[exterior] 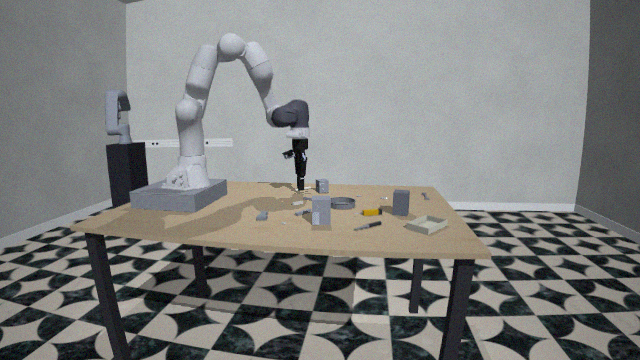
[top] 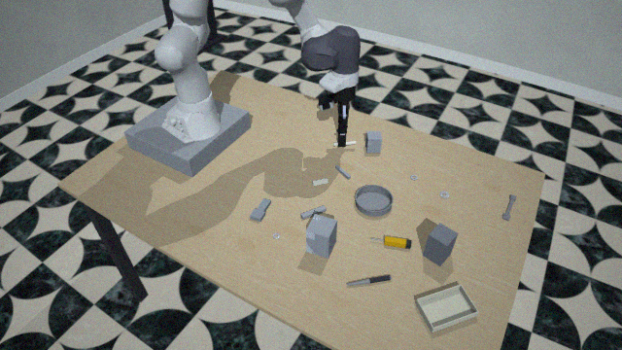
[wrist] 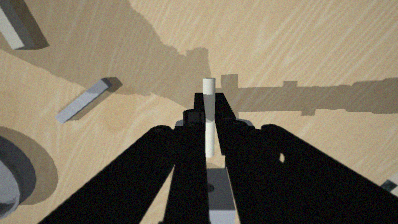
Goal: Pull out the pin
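Observation:
The white pin [top: 352,143] [exterior: 307,188] [wrist: 209,86] is held level between the fingertips, a little above the table. My gripper [top: 342,144] [exterior: 300,189] [wrist: 208,106] is shut on it and points down. The pin's block [top: 373,142] [exterior: 322,186] [wrist: 222,191] is a small grey one standing upright near the table's back edge. Its dark hole shows in the wrist view. The pin's near end is outside the hole, with a short gap between it and the block's face. The fingers hide the pin's middle in the top and exterior views.
Two other grey blocks [top: 321,236] [top: 439,244] stand nearer the front. A round grey dish [top: 373,213], a small grey bar [top: 342,172] and a pale piece [top: 320,182] lie in front of the gripper. A yellow screwdriver [top: 397,242], a knife [top: 379,279] and a cream tray [top: 428,325] are farther forward.

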